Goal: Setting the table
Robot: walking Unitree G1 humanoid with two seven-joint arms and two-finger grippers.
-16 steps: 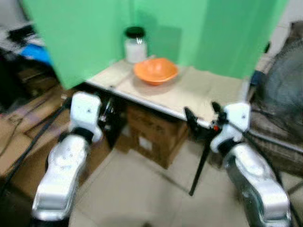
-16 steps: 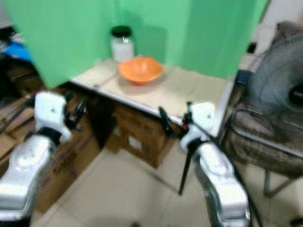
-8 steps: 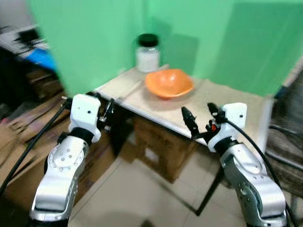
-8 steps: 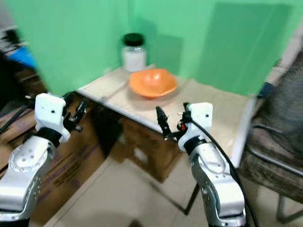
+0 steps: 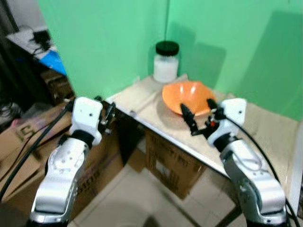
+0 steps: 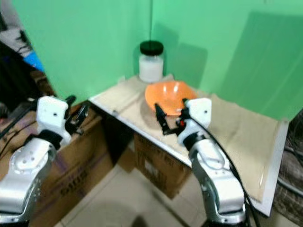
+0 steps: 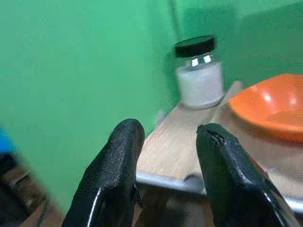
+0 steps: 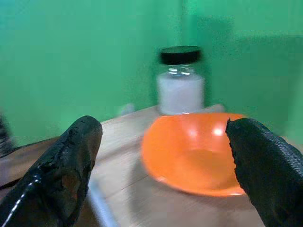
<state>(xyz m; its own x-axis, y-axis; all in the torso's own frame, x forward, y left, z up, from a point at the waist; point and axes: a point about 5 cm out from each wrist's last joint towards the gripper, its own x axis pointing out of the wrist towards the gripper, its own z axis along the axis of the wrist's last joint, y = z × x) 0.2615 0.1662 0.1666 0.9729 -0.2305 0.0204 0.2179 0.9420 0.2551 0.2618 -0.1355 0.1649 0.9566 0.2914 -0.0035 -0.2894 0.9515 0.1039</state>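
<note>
I see right gripper (image 5: 198, 117) fingers spread wide, empty, just short of orange bowl (image 5: 188, 96) on counter (image 6: 236, 127). Left gripper (image 5: 108, 115) fingers slightly parted, holding nothing.

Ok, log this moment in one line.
right gripper: open, before round orange bowl | left gripper: open, off table edge | black-lidded white jar: behind bowl

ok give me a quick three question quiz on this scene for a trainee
1. True or false: the orange bowl is empty.
2. Which gripper is nearer the bowl: A) left gripper B) right gripper?
3. Fill in: the jar of white contents has a ____ lid.

Key
1. True; the right wrist view shows nothing inside.
2. B; it is open, facing the bowl at the table edge.
3. Black.
</note>
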